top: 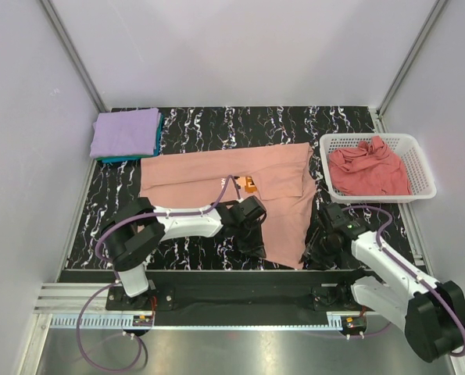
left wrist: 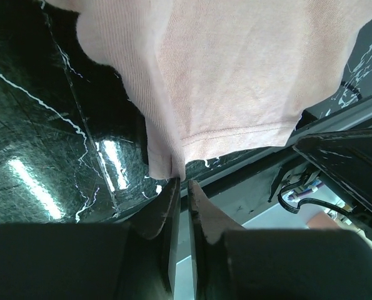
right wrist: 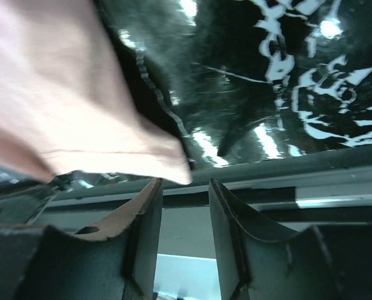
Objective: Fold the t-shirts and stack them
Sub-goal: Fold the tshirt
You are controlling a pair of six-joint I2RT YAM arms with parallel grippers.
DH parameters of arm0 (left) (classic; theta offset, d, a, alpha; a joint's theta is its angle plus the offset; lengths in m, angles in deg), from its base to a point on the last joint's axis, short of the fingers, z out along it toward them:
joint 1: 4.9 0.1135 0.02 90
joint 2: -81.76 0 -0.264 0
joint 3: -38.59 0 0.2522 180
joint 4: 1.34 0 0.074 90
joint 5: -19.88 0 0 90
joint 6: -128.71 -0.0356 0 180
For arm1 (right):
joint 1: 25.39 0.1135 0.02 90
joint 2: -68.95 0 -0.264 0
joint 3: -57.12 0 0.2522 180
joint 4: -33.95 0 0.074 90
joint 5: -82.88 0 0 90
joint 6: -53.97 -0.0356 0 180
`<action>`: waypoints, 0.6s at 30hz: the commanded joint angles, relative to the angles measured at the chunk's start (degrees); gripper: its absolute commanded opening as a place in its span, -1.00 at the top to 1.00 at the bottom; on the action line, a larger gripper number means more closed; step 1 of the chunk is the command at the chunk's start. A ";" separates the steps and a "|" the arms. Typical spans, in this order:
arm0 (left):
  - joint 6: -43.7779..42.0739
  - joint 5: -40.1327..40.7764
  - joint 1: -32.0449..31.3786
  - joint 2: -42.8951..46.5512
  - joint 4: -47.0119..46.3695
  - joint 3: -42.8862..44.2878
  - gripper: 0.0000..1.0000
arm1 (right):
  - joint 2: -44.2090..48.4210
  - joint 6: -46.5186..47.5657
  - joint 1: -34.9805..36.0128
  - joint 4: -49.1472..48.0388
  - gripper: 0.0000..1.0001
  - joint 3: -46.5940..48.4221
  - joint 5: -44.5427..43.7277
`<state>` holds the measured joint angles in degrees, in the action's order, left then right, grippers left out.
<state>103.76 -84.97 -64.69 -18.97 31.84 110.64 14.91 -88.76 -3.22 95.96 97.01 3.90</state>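
Salmon-pink t-shirt (left wrist: 236, 75), corner between tips of left claw (left wrist: 184, 186), wrist view only.

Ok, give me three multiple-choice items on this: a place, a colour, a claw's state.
1. The folded lavender t-shirt lies: A at the near edge; B on the teal t-shirt, far left; C by the right wall.
2. The cloth in the white lattice basket is: A teal; B lavender; C rose-pink.
3. The right claw is: A open; B shut on cloth; C out of view.
B: it tops the far-left stack. C: a rose-pink t-shirt lies bunched there. A: its jaws stand apart, a t-shirt corner between.
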 commanded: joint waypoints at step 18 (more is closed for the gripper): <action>2.80 -3.96 2.75 3.43 -0.61 1.83 1.00 | -10.55 -5.45 6.03 -1.40 0.20 5.24 -6.54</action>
<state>106.91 -87.88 -62.70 -18.64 30.47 110.64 5.21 -91.75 1.26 95.39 99.94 -0.23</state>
